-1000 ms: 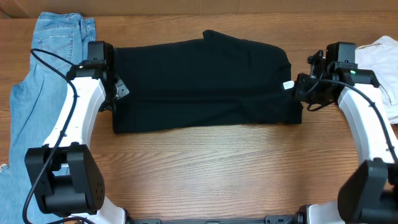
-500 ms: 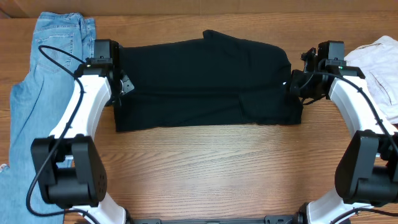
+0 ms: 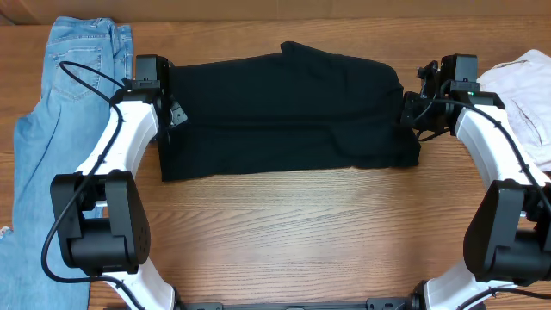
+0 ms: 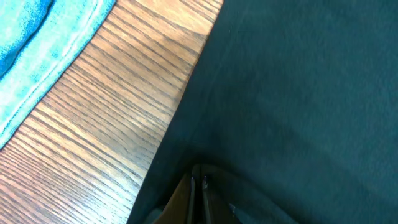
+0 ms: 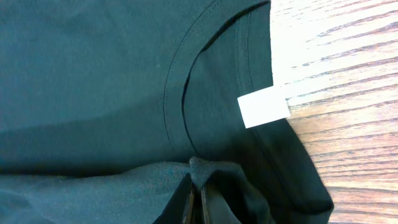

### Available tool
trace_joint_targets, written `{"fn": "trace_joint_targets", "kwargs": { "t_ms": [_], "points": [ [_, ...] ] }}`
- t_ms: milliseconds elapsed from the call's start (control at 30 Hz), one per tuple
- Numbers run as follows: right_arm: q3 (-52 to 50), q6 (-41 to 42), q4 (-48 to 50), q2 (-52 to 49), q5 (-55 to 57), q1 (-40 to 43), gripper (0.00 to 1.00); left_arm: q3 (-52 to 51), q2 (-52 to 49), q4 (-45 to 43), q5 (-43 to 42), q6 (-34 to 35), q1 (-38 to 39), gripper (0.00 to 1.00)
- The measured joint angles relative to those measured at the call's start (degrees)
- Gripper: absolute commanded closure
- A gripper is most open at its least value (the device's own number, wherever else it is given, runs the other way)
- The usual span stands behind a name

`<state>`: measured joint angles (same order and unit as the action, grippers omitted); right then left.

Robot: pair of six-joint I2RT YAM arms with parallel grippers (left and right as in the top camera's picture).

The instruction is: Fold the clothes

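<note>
The black garment (image 3: 284, 112) lies spread across the middle of the wooden table, folded lengthwise. My left gripper (image 3: 165, 118) is shut on its left edge; the left wrist view shows the fingers (image 4: 198, 180) pinching black cloth (image 4: 298, 93). My right gripper (image 3: 407, 112) is shut on its right edge; in the right wrist view the fingers (image 5: 198, 186) pinch a peak of black cloth (image 5: 93, 74) just below the small white tag (image 5: 263, 107) and the neck-like hem.
Light blue jeans (image 3: 60, 112) lie along the table's left side, also seen in the left wrist view (image 4: 37, 43). A pale beige-white garment (image 3: 525, 86) lies at the right edge. Bare wood (image 3: 293, 232) spans the front of the table.
Both grippers have moved slightly toward the back of the table, while the garment's front edge has barely shifted. The white tag is now hidden under the right gripper in the overhead view.
</note>
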<state>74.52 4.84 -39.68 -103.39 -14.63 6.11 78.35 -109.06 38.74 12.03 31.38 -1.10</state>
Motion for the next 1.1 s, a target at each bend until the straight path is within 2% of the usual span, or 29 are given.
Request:
{"fn": "trace_joint_targets", "kwargs": {
  "t_ms": [233,267,367,400,533,667,733,767,867,1000,1100],
  "points": [
    [0.0,-0.07,-0.17,0.0,-0.02,-0.15,0.96,0.0,0.0,-0.31,1.16,0.0,0.0,0.96],
    [0.0,-0.04,-0.17,0.0,-0.02,-0.15,0.87,0.0,0.0,-0.31,1.6,0.0,0.0,0.92],
    [0.0,-0.42,-0.2,0.0,0.0,-0.15,0.54,0.0,0.0,-0.7,2.84,-0.02,0.0,0.56],
    [0.0,-0.46,-0.2,0.0,0.04,-0.15,0.47,0.0,0.0,-1.14,3.37,-0.22,0.0,0.54],
    [0.0,-0.39,-0.22,0.0,0.24,-0.15,0.46,0.35,0.0,-0.76,4.52,-1.18,-0.11,0.51],
    [0.0,-0.37,-0.68,0.0,0.92,-0.15,0.46,4.39,-0.11,5.05,4.94,-1.57,-0.11,0.57],
    [0.0,-0.37,-1.25,0.0,1.81,-0.15,0.47,7.23,-0.11,8.28,4.63,-1.88,-0.11,0.65],
    [0.0,-0.35,-1.51,0.0,2.64,-0.15,0.49,8.39,-0.11,9.62,4.2,-2.1,-0.09,0.76],
    [-0.02,-0.35,-1.36,-0.07,4.57,-0.15,0.55,9.77,-0.11,11.96,1.44,-3.13,0.55,0.82],
    [-0.61,-0.35,-1.01,-1.86,5.44,-0.15,0.56,5.99,-0.11,7.82,-1.36,-3.58,3.19,0.91],
    [-1.07,-0.37,-0.96,-5.62,5.79,-0.15,0.56,1.4,-0.15,5.07,-2.86,-3.93,4.35,0.9]
  ]
}}
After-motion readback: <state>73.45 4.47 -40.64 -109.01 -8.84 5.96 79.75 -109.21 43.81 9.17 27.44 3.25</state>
